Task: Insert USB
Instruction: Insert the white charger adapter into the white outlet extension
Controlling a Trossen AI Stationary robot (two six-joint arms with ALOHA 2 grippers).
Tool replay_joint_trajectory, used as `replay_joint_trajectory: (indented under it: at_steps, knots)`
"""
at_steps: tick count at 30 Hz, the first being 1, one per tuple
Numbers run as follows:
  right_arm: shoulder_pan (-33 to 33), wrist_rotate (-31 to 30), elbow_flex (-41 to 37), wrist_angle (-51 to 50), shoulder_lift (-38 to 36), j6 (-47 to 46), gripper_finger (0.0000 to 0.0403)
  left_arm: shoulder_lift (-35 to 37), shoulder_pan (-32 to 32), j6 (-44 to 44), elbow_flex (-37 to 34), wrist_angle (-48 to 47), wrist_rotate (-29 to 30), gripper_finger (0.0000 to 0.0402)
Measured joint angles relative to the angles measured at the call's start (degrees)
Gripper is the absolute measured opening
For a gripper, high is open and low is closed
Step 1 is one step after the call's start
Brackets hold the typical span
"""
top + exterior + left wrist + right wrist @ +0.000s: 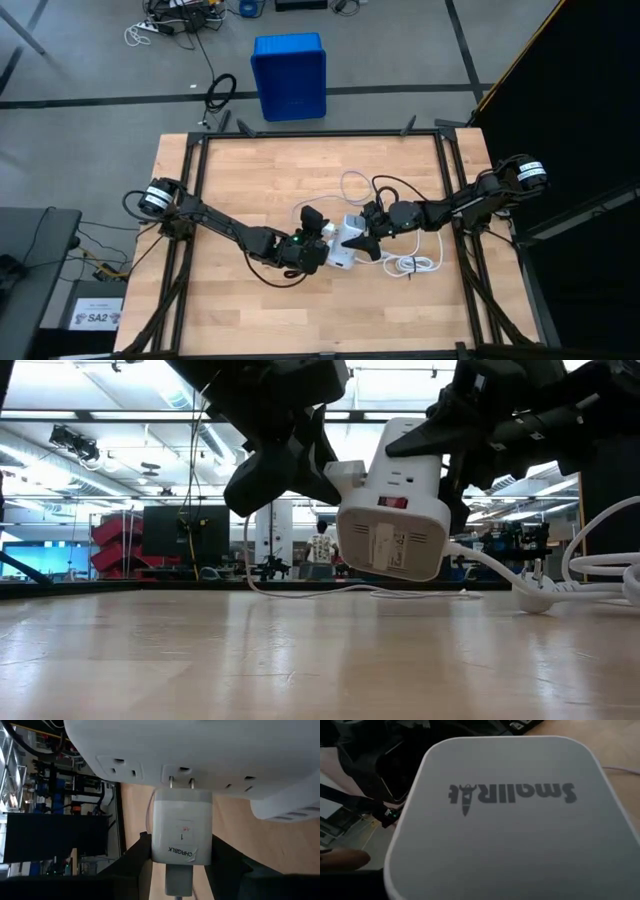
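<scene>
The USB cable (352,183) lay curled on the table beyond both grippers, unheld. The left gripper (182,870) pinched a white charger cube (181,832), prongs half seated in the power box (395,510) clamped between the right gripper (372,240)'s fingers. A skewed push could bend the prongs or twist the box loose.

Both pincers (322,243) (368,243) meet mid-table, gripping

White box (392,510), red label; white cube (181,832); blue bin (289,76); pale wood table (250,180).
</scene>
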State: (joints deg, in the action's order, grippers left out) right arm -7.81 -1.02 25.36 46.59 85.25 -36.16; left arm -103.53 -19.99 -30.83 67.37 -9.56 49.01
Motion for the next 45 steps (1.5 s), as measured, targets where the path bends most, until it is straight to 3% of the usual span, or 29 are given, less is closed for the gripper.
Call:
replay_joint_trajectory:
  at_steps: [15, 21, 27, 40, 42, 45]
  knots:
    - [0.44, -1.28, 3.84, -7.13, 0.00, 0.00, 0.0260, -0.09, -0.37, -3.67, -0.24, 2.67, -0.53, 0.0123]
    - [0.66, -1.30, 4.00, -7.19, 0.00, 2.39, 0.0260, -0.09, -0.61, -3.95, -0.30, 3.80, -0.93, 0.0123]
    - [0.76, 0.11, 4.00, -7.52, 0.00, 2.57, 0.0260, -0.02, -0.70, -4.35, -0.31, 4.22, -5.22, 0.0123]
    - [1.01, 0.19, 4.00, -7.47, 0.00, 4.47, 0.0260, -0.02, -0.70, -3.45, -0.31, 4.22, -5.11, 0.0123]
    - [1.09, 0.48, 4.00, -7.13, -0.02, 5.48, 0.0260, -0.02, -0.76, -2.94, -0.31, 4.72, -3.80, 0.0141]
    - [1.33, 0.33, 4.52, -8.25, -0.56, 7.37, 0.0260, -0.17, -0.93, -0.15, -0.10, 10.44, -1.97, 0.0201]
